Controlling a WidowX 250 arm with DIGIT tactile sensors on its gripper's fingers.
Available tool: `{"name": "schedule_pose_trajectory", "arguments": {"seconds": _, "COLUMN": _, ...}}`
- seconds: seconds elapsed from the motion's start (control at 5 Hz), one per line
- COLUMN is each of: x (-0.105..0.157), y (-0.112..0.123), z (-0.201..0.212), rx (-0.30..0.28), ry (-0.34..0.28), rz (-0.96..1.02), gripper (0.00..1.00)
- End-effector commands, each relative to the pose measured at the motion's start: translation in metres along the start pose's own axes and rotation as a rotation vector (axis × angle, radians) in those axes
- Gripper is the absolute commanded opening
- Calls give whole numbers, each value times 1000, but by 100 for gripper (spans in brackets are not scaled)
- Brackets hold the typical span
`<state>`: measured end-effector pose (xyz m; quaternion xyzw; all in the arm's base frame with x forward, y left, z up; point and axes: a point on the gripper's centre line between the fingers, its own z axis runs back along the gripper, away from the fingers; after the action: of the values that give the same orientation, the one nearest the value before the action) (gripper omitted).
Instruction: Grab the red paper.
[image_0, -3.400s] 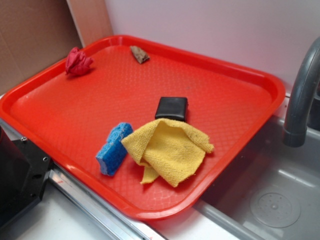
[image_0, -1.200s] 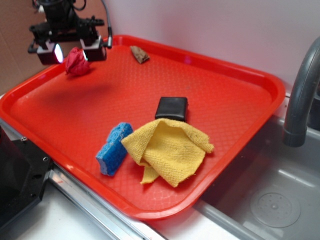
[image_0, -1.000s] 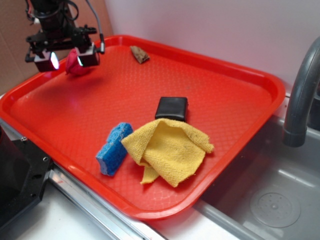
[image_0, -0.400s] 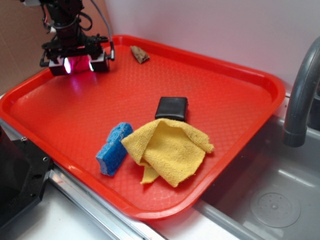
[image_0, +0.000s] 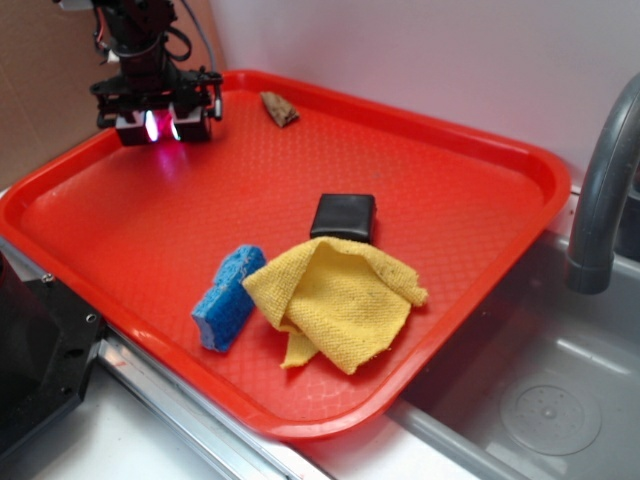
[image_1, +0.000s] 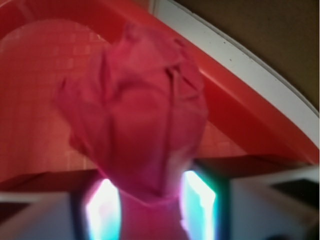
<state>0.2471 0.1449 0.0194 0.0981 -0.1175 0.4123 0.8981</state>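
Red paper (image_1: 137, 110) sits between the jaws, which press in on both its sides.

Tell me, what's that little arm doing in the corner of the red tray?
The robot arm's gripper is down in the far left corner of the orange-red tray, with its jaws on either side of a crumpled wad of red paper. The wrist view shows the wad filling the gap between them; whether it is clamped yet cannot be told. The blue sponge, yellow cloth, black block and small brown scrap lie on the tray untouched.
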Motion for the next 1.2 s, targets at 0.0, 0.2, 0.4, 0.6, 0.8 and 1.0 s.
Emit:
{"name": "schedule_pose_trajectory", "arguments": {"seconds": 0.0, "x": 1, "y": 6, "z": 7, "rx": 1, "ry": -27, "rz": -5, "gripper": 0}}
{"name": "schedule_pose_trajectory", "arguments": {"seconds": 0.2, "x": 0, "y": 7, "z": 9, "rx": -8, "ry": -22, "rz": 0, "gripper": 0}}
{"name": "schedule_pose_trajectory", "arguments": {"seconds": 0.4, "x": -8, "y": 4, "z": 21, "rx": -21, "ry": -39, "rz": -20, "gripper": 0}}
{"name": "schedule_pose_trajectory", "arguments": {"seconds": 0.6, "x": -19, "y": 0, "z": 40, "rx": -72, "ry": -60, "rz": -52, "gripper": 0}}
{"name": "schedule_pose_trajectory", "arguments": {"seconds": 0.8, "x": -28, "y": -4, "z": 65, "rx": -108, "ry": -81, "rz": -69, "gripper": 0}}
{"name": "schedule_pose_trajectory", "arguments": {"seconds": 1.0, "x": -14, "y": -4, "z": 65, "rx": -70, "ry": -82, "rz": 65, "gripper": 100}}
